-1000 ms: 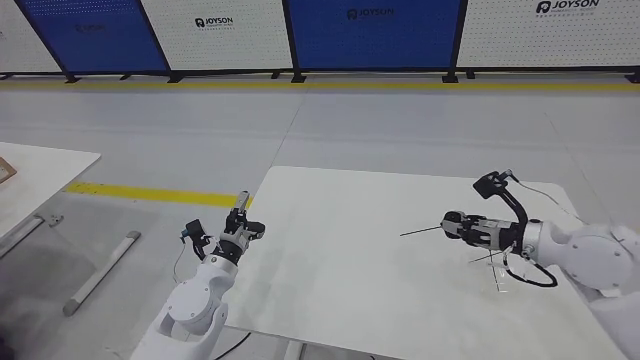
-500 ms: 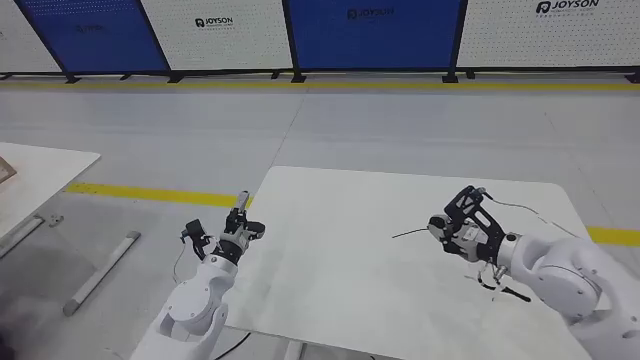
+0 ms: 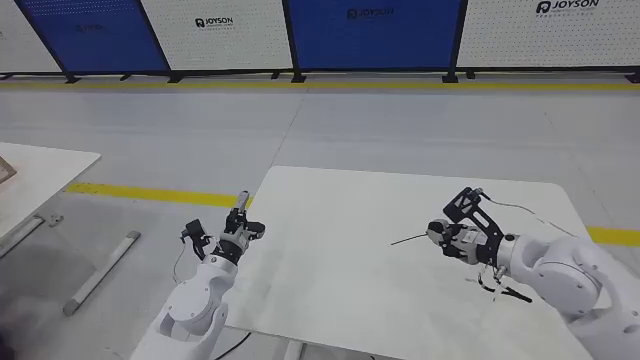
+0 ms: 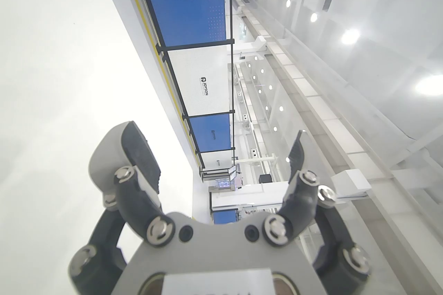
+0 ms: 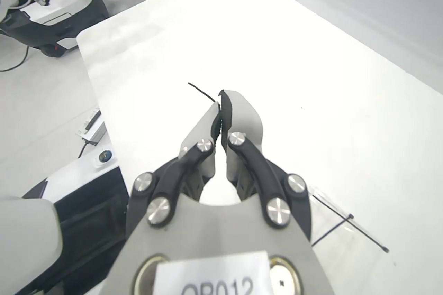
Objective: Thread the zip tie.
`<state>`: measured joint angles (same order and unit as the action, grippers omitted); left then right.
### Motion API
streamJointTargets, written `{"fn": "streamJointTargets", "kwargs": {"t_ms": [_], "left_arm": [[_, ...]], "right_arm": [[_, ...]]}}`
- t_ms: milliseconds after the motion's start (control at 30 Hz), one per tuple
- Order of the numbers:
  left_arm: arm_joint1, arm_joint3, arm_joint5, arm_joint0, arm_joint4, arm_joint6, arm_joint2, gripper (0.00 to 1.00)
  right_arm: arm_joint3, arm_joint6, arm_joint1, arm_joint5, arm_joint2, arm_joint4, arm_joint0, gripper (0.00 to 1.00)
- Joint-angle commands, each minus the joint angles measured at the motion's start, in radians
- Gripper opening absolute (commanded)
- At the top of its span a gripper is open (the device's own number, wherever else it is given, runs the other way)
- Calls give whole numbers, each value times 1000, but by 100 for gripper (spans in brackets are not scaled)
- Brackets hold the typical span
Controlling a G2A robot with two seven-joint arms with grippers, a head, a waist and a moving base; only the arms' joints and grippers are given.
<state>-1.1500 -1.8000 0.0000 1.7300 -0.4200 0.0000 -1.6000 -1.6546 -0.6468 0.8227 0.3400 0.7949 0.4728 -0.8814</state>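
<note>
A thin black zip tie (image 5: 200, 91) is pinched in my right gripper (image 5: 219, 103), which is shut on it above the right half of the white table (image 5: 277, 51). A short free end sticks out past the fingertips. In the top view this zip tie (image 3: 408, 239) points left from the right gripper (image 3: 437, 232), well above the table (image 3: 340, 260). My left gripper (image 4: 218, 151) is open and holds nothing. It stands at the table's left edge, pointing level, and shows in the top view as well (image 3: 240, 207).
More black zip ties (image 5: 347, 223) lie on a clear bag on the table beside the right arm, seen from above near the right front (image 3: 505, 291). A second white table (image 3: 30, 175) stands far left. Blue and white panels (image 3: 370, 15) line the back.
The right arm has turned its wrist and shifted slightly left, away from the loose ties, carrying the zip tie. The left arm has stayed still.
</note>
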Motion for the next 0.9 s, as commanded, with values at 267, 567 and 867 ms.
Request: {"fn": "streamJointTargets", "kwargs": {"t_ms": [267,567,867], "left_arm": [[0,0,0,0,0,0,0,100],[0,0,0,0,0,0,0,100],[0,0,0,0,0,0,0,100]], "right_arm": [[-128,172,-23,0,-61,236,-8,0],[-132,162,-33,0,-133,204,38,0],[-132,162,-33,0,-133,204,38,0]]}}
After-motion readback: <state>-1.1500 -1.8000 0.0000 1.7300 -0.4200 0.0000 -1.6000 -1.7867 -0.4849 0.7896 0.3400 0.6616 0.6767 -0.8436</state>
